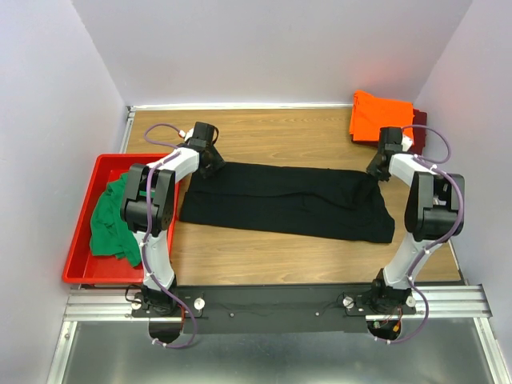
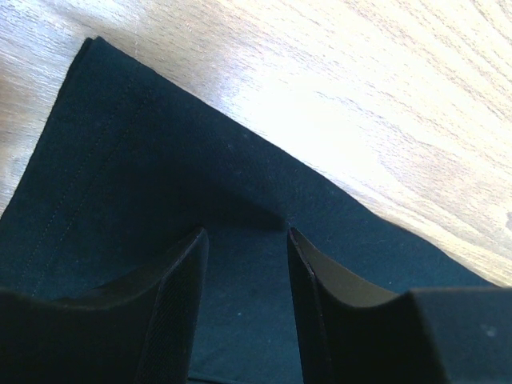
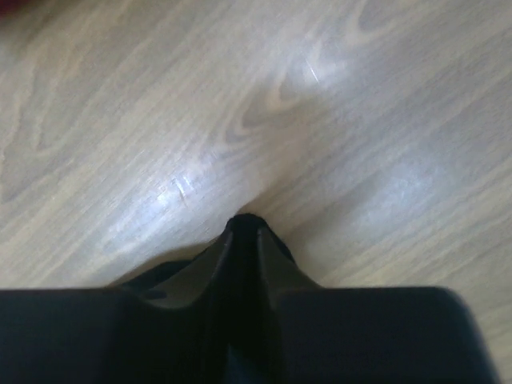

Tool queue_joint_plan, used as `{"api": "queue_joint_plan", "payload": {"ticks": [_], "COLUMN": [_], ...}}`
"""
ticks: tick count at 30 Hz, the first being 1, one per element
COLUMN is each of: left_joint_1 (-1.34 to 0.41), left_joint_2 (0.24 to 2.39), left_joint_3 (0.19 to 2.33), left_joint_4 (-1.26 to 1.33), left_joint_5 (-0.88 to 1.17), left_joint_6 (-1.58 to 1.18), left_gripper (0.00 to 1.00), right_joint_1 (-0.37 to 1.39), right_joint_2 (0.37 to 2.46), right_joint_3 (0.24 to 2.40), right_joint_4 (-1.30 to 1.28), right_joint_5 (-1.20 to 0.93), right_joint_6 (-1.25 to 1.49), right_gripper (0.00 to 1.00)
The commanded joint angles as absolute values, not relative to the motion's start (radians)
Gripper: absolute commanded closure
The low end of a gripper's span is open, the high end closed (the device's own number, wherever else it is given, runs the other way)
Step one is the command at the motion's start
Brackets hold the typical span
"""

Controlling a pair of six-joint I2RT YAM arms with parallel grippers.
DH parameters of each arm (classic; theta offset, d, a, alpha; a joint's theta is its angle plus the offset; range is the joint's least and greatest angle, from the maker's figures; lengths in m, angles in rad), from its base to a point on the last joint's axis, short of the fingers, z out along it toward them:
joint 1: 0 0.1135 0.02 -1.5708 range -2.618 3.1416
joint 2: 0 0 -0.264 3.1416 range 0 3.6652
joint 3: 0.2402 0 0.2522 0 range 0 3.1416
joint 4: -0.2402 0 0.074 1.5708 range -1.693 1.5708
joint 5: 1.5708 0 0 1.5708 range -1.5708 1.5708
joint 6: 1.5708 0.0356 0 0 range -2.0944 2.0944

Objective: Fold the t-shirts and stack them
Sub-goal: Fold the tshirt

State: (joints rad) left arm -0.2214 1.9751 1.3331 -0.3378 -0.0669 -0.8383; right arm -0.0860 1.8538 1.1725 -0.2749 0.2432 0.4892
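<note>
Wrist views: left tool (image 2: 245, 234) gaping over black t-shirt (image 2: 120, 176), right tool (image 3: 244, 226) tight on it.

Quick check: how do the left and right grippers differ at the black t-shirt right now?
The left gripper has its fingers wide apart; the right gripper has them nearly together. The left gripper holds nothing, with the black t-shirt lying flat beneath it; the right gripper pinches a small peak of that cloth. What they share: both sit at the shirt's far edge, one at each end.
</note>
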Motion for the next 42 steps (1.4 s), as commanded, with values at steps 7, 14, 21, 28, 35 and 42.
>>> {"api": "queue_joint_plan", "payload": {"ticks": [7, 14, 21, 28, 35, 42], "left_joint_1": [-0.206, -0.206, -0.206, -0.206, -0.206, -0.204], "left_joint_2": [2.013, 2.013, 2.014, 2.010, 2.011, 2.014], "left_joint_3": [1.299, 1.298, 1.292, 1.296, 1.298, 1.301], "left_joint_4": [-0.390, -0.390, -0.388, -0.391, -0.388, -0.393], "left_joint_5": [-0.101, -0.104, -0.100, -0.100, -0.100, -0.109], "left_joint_6": [-0.825, -0.827, -0.827, -0.824, -0.824, -0.818], "left_gripper": [0.47, 0.47, 0.47, 0.47, 0.47, 0.47], "right_joint_1": [-0.083, -0.083, -0.084, -0.107, -0.136, -0.150], "right_joint_2": [1.626, 1.520, 1.588, 1.651, 1.706, 1.755], "right_joint_3": [1.123, 1.101, 1.115, 1.169, 1.175, 1.201], "right_joint_4": [-0.325, -0.351, -0.354, -0.356, -0.348, -0.232], "right_joint_5": [0.317, 0.403, 0.517, 0.468, 0.388, 0.238], "right_joint_6": [0.577, 0.601, 0.603, 0.612, 0.629, 0.603], "right_gripper": [1.00, 0.99, 0.64, 0.36, 0.42, 0.41]}}
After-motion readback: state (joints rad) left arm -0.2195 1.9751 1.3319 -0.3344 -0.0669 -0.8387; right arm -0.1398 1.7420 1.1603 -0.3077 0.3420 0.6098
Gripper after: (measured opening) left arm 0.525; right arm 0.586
